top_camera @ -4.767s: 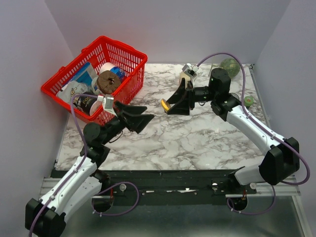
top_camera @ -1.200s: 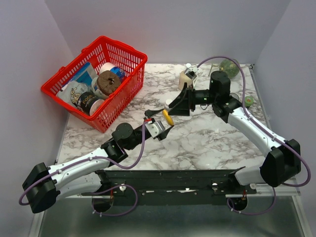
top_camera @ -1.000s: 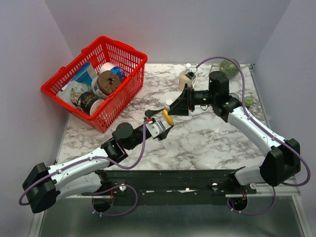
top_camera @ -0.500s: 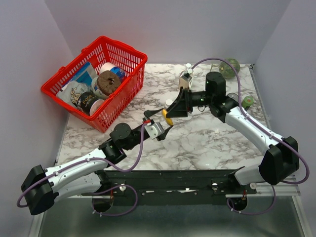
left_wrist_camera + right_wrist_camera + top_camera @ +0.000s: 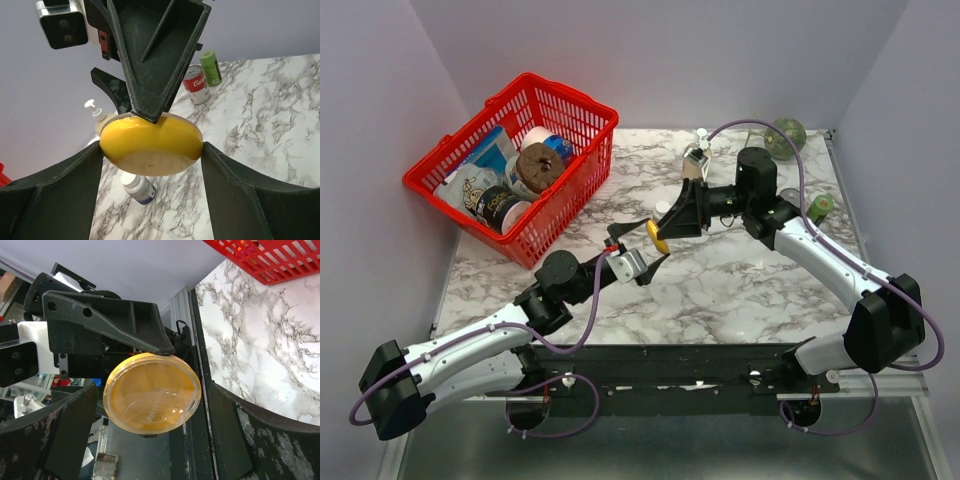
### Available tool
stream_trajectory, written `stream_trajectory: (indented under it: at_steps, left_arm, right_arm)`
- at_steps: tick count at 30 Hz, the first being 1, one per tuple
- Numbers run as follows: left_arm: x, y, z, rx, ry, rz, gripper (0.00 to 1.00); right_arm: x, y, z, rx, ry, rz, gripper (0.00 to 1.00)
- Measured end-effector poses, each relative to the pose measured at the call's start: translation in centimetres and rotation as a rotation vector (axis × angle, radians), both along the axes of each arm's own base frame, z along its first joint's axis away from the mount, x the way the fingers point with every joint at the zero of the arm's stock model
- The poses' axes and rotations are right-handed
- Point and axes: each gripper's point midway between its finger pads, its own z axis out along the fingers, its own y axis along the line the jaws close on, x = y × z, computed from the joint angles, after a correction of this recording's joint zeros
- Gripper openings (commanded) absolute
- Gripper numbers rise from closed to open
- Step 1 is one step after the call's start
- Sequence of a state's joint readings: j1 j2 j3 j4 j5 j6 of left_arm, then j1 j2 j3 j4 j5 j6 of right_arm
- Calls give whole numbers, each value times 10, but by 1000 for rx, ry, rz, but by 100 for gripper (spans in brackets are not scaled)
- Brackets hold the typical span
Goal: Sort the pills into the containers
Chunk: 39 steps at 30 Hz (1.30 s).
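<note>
A shallow round dish [image 5: 150,145] of clear plastic with a yellow back hangs above the table, edge-on in the top view [image 5: 657,236]. My left gripper [image 5: 151,150] is shut on its rim, one finger on each side. My right gripper [image 5: 152,405] faces the dish [image 5: 152,392] and stands open, with gaps between its fingers and the rim. The two grippers meet mid-table [image 5: 650,242] [image 5: 674,214]. A small white pill bottle [image 5: 139,187] with a dark label stands on the marble below [image 5: 663,208]. The pills are not in view.
A red basket [image 5: 575,110] of groceries stands at the back left. A beige pump bottle [image 5: 102,120] [image 5: 696,160], a red-labelled can [image 5: 195,84] and a green can [image 5: 211,67] [image 5: 820,207] stand towards the back right.
The right jaws have spread slightly wider off the dish. The right arm has shifted a little left, and the left arm's elbow has drawn back slightly; the dish stays in the left gripper.
</note>
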<state>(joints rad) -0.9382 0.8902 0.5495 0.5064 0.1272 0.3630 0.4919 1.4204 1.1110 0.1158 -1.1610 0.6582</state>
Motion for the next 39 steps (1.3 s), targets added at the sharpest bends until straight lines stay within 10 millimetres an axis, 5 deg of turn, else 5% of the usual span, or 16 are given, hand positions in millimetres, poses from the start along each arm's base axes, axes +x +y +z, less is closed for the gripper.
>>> stream_trajectory:
  at_steps: [9,16,21,24,28,31,39]
  left_arm:
    - [-1,0,1,0,-2,-4,14]
    - [1,1,-2,17,8,4,15]
    - [1,2,-3,20,11,7,17]
    - [1,2,-2,18,11,7,17]
    - [0,2,1,6,11,4,16]
    - [-1,2,2,-1,10,1,16]
    - [-3,1,4,-5,5,-11,15]
  right_arm:
    - [-2,1,2,9,3,10,84]
    - [-2,1,4,17,-3,15,58]
    - [-3,0,5,27,-3,22,53]
    - [-4,0,7,39,-4,28,57]
    - [-5,0,10,50,3,34,87]
    - [-8,2,11,55,5,45,96]
    - [-13,4,9,54,13,59,97]
